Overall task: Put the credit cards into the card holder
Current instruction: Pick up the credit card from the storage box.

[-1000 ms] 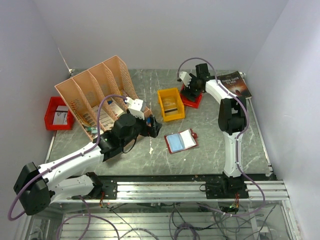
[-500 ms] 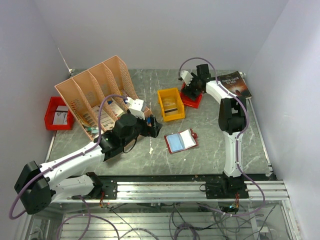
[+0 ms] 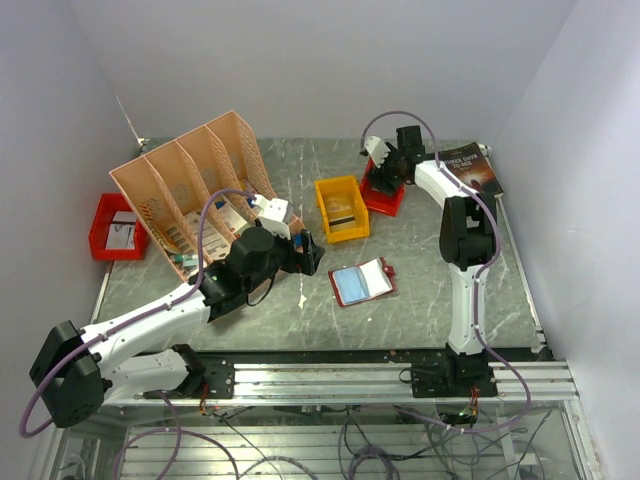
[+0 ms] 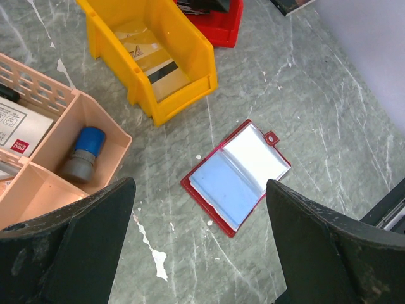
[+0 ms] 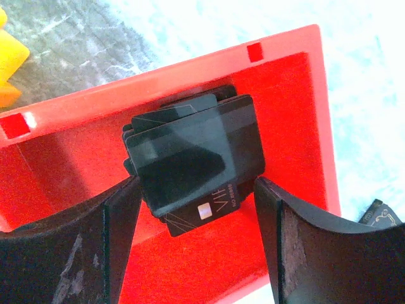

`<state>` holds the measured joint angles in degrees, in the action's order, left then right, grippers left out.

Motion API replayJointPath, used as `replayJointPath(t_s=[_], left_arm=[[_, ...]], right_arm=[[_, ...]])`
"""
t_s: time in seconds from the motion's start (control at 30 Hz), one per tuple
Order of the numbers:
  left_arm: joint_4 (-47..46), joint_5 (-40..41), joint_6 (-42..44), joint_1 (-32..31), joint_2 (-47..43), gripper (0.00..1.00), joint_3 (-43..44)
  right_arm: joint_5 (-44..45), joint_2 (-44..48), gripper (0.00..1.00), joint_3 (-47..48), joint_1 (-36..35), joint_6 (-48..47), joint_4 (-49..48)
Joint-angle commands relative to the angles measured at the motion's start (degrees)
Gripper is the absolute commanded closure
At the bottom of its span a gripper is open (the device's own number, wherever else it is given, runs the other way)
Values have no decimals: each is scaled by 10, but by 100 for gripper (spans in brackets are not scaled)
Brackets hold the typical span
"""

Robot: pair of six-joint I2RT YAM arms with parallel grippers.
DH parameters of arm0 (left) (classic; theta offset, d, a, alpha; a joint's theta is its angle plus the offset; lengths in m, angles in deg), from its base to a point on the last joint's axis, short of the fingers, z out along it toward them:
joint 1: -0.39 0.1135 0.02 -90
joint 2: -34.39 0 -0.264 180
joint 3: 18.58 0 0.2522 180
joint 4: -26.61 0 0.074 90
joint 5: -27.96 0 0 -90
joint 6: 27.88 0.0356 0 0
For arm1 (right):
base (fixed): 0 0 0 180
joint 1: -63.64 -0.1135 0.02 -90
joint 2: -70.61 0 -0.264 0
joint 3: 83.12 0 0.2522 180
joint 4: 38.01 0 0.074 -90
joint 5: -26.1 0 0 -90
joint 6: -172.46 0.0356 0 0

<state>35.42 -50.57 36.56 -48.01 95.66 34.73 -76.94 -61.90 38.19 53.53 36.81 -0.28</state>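
The card holder (image 3: 362, 283) lies open on the table, red-edged, with a blue card in its left pocket (image 4: 221, 183). My left gripper (image 3: 308, 252) hovers open just left of it, and the holder (image 4: 237, 177) shows between its fingers, with the gripper (image 4: 201, 209) empty. Dark credit cards (image 5: 193, 152) lie stacked in a small red bin (image 5: 278, 126) at the back. My right gripper (image 5: 196, 196) reaches down into that bin (image 3: 388, 203), jaws apart, one finger on each side of the stack. The left finger (image 5: 123, 215) sits against the stack's edge. In the top view the right gripper (image 3: 383, 180) hides the cards.
A yellow bin (image 3: 341, 207) left of the red one holds a pale card with a dark stripe (image 4: 161, 69). A peach desk organiser (image 3: 190, 185) stands at the back left, another red bin (image 3: 105, 225) by the left edge, and a dark book (image 3: 470, 168) at the back right.
My right gripper's jaws have narrowed around the card stack in the red bin. The left arm and the card holder have hardly moved.
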Motion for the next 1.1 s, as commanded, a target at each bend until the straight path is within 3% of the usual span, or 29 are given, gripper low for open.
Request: replayJointPath(t_s=[0.0,0.3,0.67,1.07], left_arm=[[-33,5,-3,4,3,5,-7],[-34,5,-2,5,3,5,-6],[-40,2,-5,5,6,5,-8],[-39,3,-6,6,2,5,-13]], right_arm=[[3,38,29,-1,3,12,-19],[16,38,31,0,3,17,-31],[26,65,39,-14,8,30,-67],[22,39,59,8,16,45,-68]])
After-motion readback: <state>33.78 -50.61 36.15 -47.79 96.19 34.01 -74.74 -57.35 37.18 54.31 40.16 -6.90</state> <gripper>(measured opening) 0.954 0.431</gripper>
